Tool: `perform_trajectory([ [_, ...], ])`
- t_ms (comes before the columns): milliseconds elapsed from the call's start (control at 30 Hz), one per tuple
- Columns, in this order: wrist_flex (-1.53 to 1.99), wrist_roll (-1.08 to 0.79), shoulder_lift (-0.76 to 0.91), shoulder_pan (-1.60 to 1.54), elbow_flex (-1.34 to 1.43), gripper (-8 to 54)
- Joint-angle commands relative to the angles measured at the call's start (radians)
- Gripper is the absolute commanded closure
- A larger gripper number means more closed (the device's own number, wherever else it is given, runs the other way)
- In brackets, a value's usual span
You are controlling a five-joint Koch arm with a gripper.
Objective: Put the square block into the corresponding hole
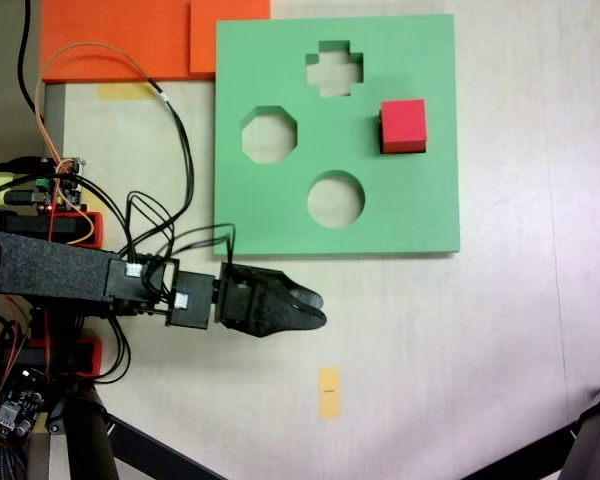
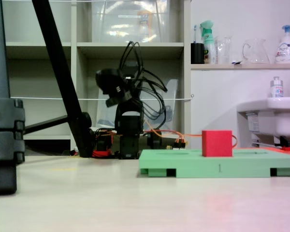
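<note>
The square block [image 1: 403, 126], a bright red cube, stands on the right part of the green foam board [image 1: 420, 215]. From the side it rises well above the board as the red cube [image 2: 217, 143] on the green slab [image 2: 193, 164]. The corresponding hole is hidden, and I cannot tell whether the cube sits in it. The cross [image 1: 335, 68], octagonal [image 1: 269, 135] and round [image 1: 336, 198] cutouts are empty. My gripper [image 1: 320, 308] hovers over bare table below the board's lower left corner, pointing right, jaws together and holding nothing. It is well apart from the cube.
Orange foam slabs [image 1: 130, 35] lie at the top left, touching the board. A yellow tape mark [image 1: 328, 391] sits on the table below the gripper. Cables and electronics [image 1: 60, 190] crowd the arm's base. Tripod legs [image 2: 58, 72] stand at the left.
</note>
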Motion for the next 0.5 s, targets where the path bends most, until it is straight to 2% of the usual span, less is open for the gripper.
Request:
perform_trajectory([
  [0, -0.035, -0.1, 0.063, 0.014, 0.08, 12.4],
  [167, 0.003, -0.221, 0.124, -0.012, 0.33, 12.3],
  [300, 0.003, -0.225, 0.146, -0.038, 0.508, 12.1],
  [467, 0.23, -0.224, 0.153, -0.043, 0.537, 12.1],
])
